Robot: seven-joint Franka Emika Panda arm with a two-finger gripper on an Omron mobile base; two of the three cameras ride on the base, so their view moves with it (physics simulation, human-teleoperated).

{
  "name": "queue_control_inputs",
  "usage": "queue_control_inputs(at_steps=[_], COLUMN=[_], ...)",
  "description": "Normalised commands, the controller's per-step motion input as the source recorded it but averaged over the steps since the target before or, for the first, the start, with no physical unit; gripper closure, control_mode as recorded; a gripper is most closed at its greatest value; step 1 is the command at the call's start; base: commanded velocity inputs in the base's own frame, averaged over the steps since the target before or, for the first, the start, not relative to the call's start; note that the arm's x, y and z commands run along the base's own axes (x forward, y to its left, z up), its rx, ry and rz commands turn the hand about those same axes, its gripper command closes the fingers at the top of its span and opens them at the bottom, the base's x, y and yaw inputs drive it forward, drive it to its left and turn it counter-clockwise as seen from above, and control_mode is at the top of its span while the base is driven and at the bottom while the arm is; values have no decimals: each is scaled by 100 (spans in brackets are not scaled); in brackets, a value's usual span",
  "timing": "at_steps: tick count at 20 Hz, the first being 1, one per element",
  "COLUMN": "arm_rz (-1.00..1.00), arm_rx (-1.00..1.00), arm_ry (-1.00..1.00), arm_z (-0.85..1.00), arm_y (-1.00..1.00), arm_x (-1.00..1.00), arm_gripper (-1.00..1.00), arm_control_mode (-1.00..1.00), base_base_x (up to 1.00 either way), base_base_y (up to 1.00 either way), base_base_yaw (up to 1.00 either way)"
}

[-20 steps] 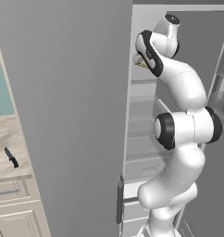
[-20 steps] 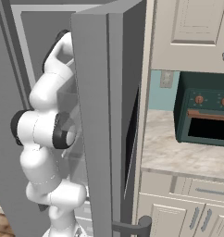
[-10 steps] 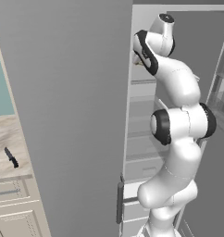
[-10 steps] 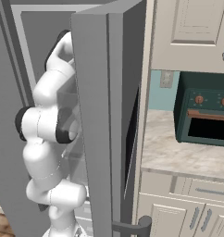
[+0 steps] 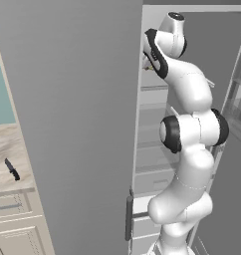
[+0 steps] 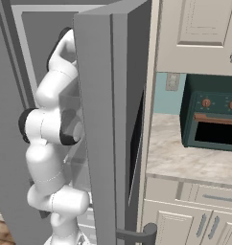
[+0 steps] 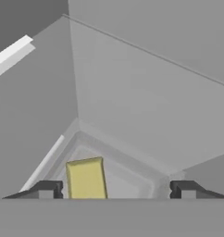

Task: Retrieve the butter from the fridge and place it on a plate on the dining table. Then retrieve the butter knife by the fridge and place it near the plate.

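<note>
In the hand view the butter [image 7: 86, 179], a flat yellow-olive stick, lies on a grey shelf in a back corner of the fridge [image 7: 132, 92]. My gripper [image 7: 116, 190] is open and straddles it, with the stick close to the left fingertip [image 7: 49, 190] and well apart from the right one. The left base view has my arm reaching past the open fridge door [image 5: 67, 124] to an upper shelf. The butter knife [image 5: 12, 169], black-handled, lies on the counter left of the fridge. The plate and the dining table are out of view.
The second open fridge door [image 6: 108, 124] stands right beside my arm. A dark green toaster oven [image 6: 211, 119] sits on the marbled counter [image 6: 185, 158] to the right, with cream cabinets above and below. Shelves and drawers [image 5: 142, 214] fill the fridge's lower part.
The hand has edged slightly further into the fridge and the elbow has risen a little. The doors, the knife and the cameras have not moved.
</note>
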Motion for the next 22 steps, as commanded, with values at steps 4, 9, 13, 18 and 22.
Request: queue_control_inputs(at_steps=[4, 9, 13, 18, 22], arm_rz=[5, 4, 4, 3, 2], arm_rx=[0, 0, 0, 2, 2], arm_ry=[5, 13, 9, 11, 7], arm_z=[-32, -55, -45, -55, -50], arm_y=[2, 0, 1, 3, 1], arm_x=[0, 0, 0, 0, 0], arm_gripper=[-100, -100, -100, 100, 100], arm_control_mode=[-100, -100, -100, -100, -100], base_base_x=[0, 0, 0, 0, 0], base_base_y=[0, 0, 0, 0, 0], base_base_yaw=[0, 0, 0, 0, 0])
